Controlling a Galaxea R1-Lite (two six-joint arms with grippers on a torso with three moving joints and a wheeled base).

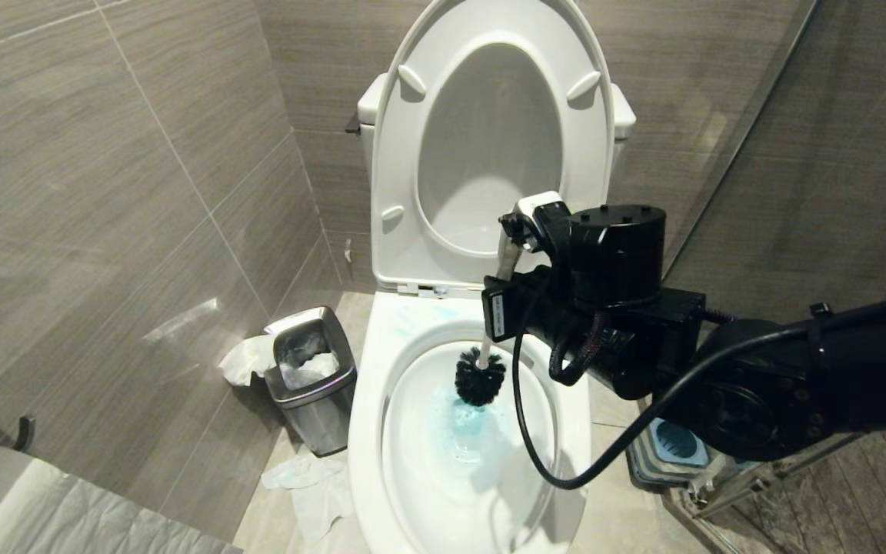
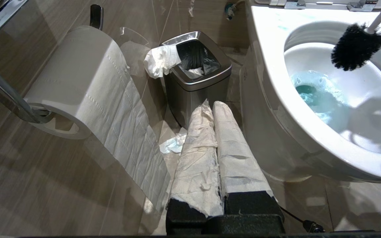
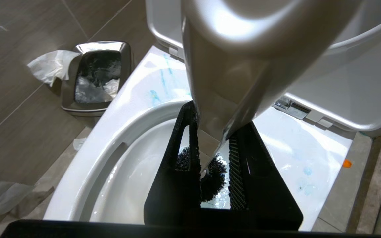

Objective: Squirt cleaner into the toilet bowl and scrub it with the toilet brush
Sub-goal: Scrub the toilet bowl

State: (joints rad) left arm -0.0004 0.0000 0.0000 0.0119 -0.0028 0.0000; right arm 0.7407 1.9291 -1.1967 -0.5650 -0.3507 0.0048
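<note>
Tiled bathroom: right claw point(image 1: 506, 254) clenched on toilet brush point(image 1: 481, 369), bristles angled into toilet bowl point(image 1: 370, 385) over cleaner point(image 1: 462, 419) for scrubbing; left claw point(image 2: 215, 109) clenched empty, parked beside bowl.

Even, fairly bright light from overhead fills the room. The toilet bowl point(image 1: 370, 400) shows glossy glare along its rim, and a soft shadow falls inside the basin beside the blue-tinted water. A pale sheen streaks the wall tiles point(image 1: 181, 319) left of the bowl. In the right wrist view the toilet brush point(image 3: 230, 66) handle looms blurred, out of focus.
</note>
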